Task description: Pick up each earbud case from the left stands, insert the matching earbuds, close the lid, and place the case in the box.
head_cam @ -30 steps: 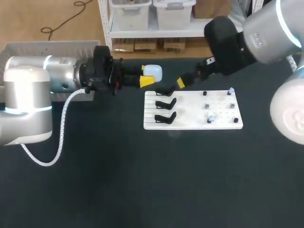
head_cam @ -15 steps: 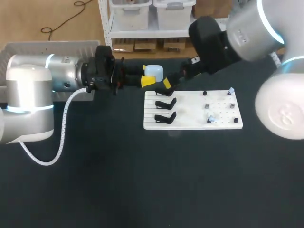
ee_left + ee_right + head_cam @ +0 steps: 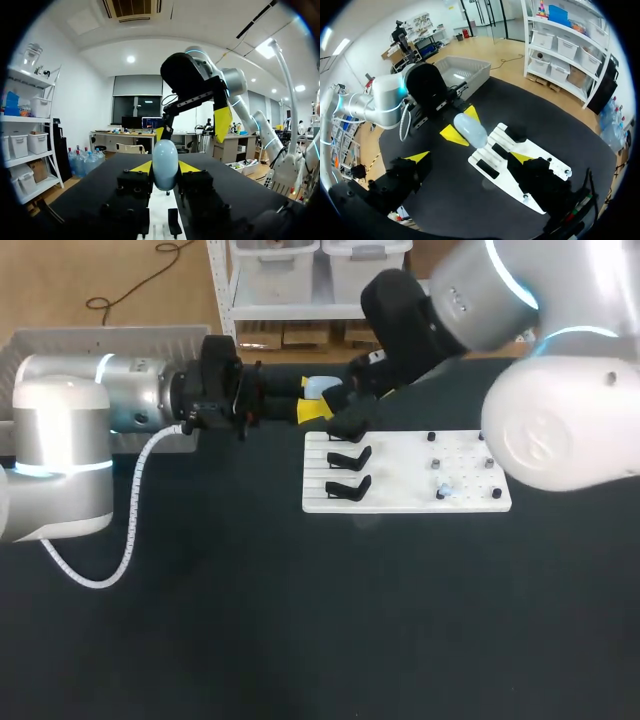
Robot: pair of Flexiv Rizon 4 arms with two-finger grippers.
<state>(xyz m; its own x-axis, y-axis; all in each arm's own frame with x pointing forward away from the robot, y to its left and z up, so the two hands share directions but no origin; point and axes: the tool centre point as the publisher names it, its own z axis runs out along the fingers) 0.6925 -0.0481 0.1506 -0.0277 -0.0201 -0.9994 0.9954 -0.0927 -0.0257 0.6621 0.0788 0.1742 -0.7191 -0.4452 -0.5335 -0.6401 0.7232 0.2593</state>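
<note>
Two yellow-tipped fingers of the left end effector (image 3: pixel 310 400) clench the pale-blue earbud case (image 3: pixel 165 164). They hold it aloft over the far-left edge of the white stand board (image 3: pixel 405 475), probably to present it to the other arm. The right end effector (image 3: pixel 470 158) hangs released, fingers spread wide, with the case just ahead, likely to work the lid. What look like earbuds (image 3: pixel 443 490) sit on the board's right.

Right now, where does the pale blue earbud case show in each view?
Head view: earbud case in the left gripper, just beyond the board's far left corner, partly hidden by the right arm.
Left wrist view: earbud case upright between that gripper's yellow tips.
Right wrist view: earbud case above the board's end.
Shared landmark: white stand board.
</note>
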